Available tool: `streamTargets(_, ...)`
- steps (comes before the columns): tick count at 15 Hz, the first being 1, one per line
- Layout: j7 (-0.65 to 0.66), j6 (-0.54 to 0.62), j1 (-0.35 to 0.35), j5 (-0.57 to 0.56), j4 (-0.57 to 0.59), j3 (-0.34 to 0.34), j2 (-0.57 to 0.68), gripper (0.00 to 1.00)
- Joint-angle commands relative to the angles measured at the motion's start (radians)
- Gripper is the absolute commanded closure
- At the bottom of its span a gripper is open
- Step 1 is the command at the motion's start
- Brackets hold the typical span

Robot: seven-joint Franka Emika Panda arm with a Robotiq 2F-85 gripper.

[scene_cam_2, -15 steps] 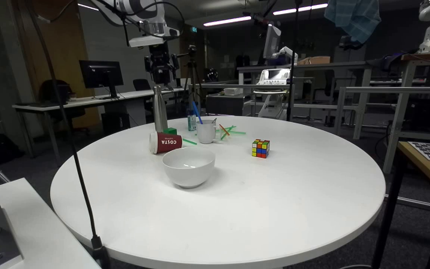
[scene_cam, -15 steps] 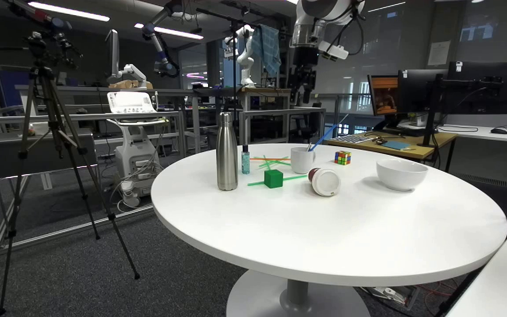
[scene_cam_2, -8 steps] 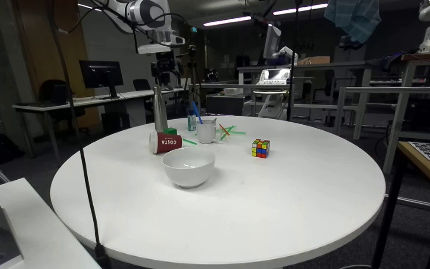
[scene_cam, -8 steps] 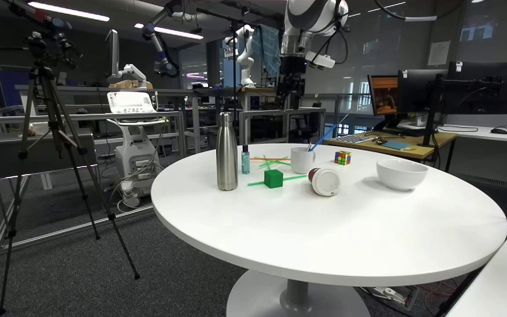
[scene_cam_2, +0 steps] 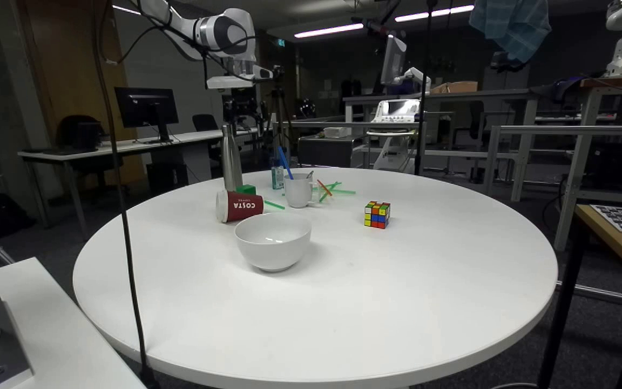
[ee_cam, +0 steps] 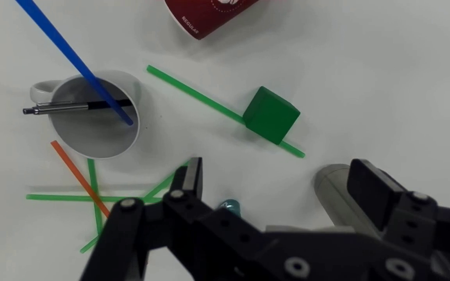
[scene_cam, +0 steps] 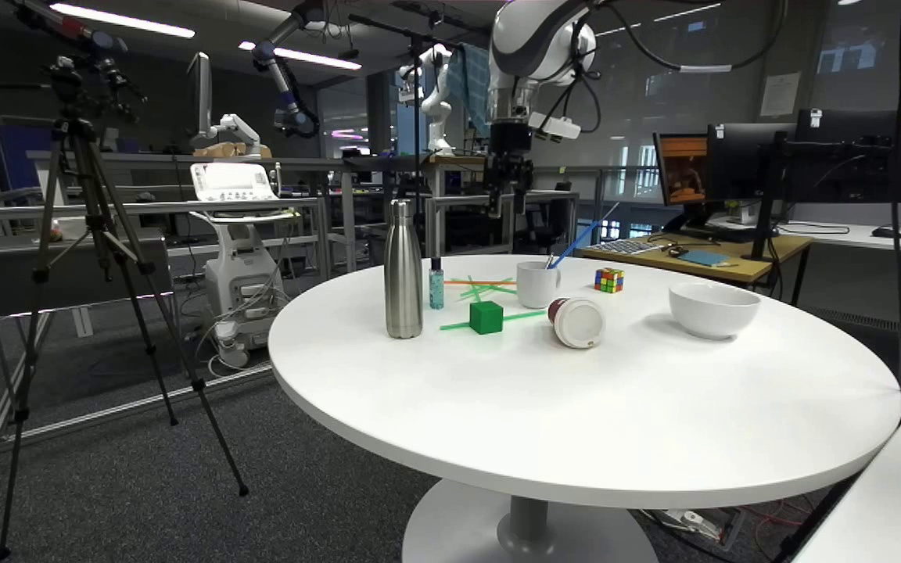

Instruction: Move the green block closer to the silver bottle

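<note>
The green block [scene_cam: 486,318] sits on the round white table to the right of the silver bottle [scene_cam: 403,274], with a gap between them. It lies on or against a green straw. The block [scene_cam_2: 245,189] is partly hidden by the fallen paper cup in an exterior view, beside the bottle [scene_cam_2: 231,162]. My gripper [scene_cam: 507,209] hangs empty above the table, its fingers pointing down. In the wrist view its fingers [ee_cam: 277,166] are wide apart. The block [ee_cam: 272,116] lies ahead of them, and the bottle [ee_cam: 336,191] is partly hidden behind the right finger.
A red-and-white paper cup [scene_cam: 578,323] lies on its side near the block. A white mug [scene_cam: 536,285] holds a blue straw and a pen. A small teal bottle [scene_cam: 436,285], loose straws [ee_cam: 65,198], a puzzle cube [scene_cam: 609,280] and a white bowl [scene_cam: 713,310] also stand on the table.
The gripper has moved down and to the left in an exterior view, and down and to the right in an exterior view. The table objects have not moved.
</note>
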Motion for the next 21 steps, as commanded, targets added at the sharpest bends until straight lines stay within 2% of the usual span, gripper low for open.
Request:
streamTargets(1, 0.035, -0.084, 0.007, -0.024, 0.11, 0.002, 0.076, 0.0)
streamTargets(11, 0.068, -0.187, 0.023, -0.014, 0.23, 0.004, 0.186, 0.0)
streamTargets(21, 0.09, -0.252, 0.033, -0.024, 0.241, -0.003, 0.233, 0.0)
